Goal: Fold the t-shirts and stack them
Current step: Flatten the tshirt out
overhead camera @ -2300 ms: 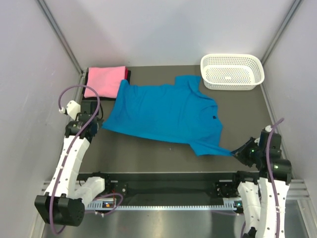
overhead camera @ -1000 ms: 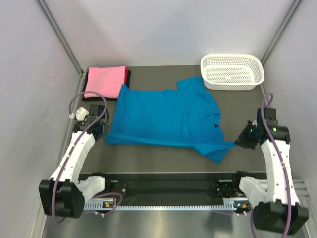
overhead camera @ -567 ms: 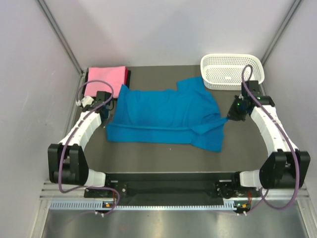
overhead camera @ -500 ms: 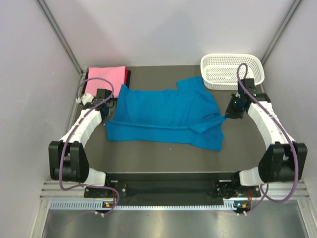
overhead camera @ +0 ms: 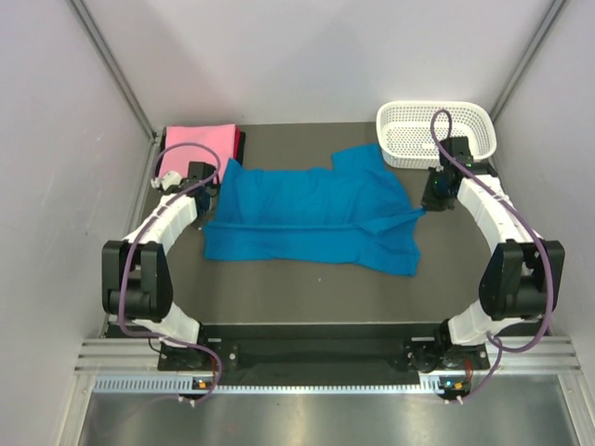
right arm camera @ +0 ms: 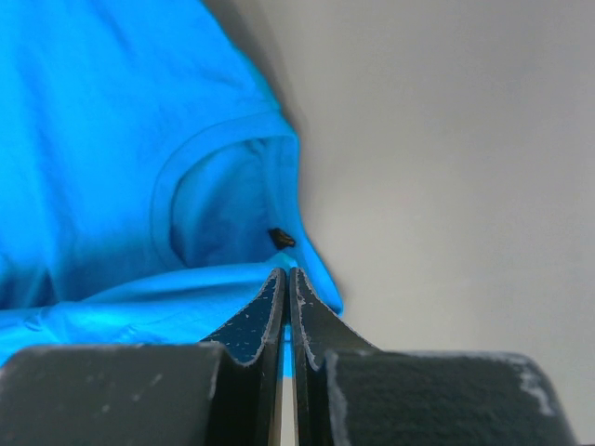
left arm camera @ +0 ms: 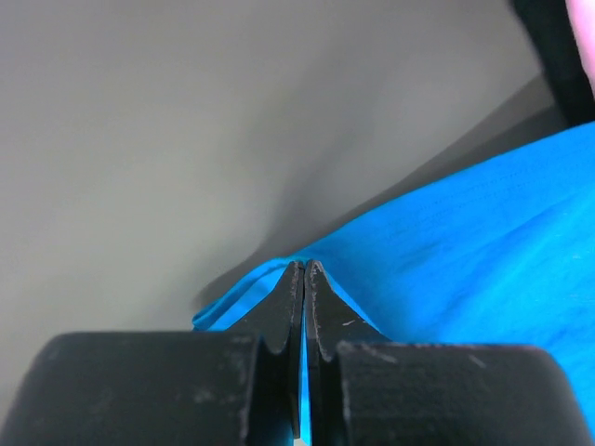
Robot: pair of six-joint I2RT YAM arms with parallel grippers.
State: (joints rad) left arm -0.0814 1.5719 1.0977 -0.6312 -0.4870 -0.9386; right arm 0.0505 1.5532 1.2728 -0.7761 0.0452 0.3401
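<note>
Basket, white and perforated, sits at the far right of the table, just beyond the right gripper. Far left there's a folded pink shirt lying on a dark shirt. The turquoise shirt is spread across the middle with a fold line running across it. Both claws are pinched tight on it: the left gripper on its left edge, the right one on the edge by the collar. There's a small dark tag inside the neck, way too tiny to read.
</note>
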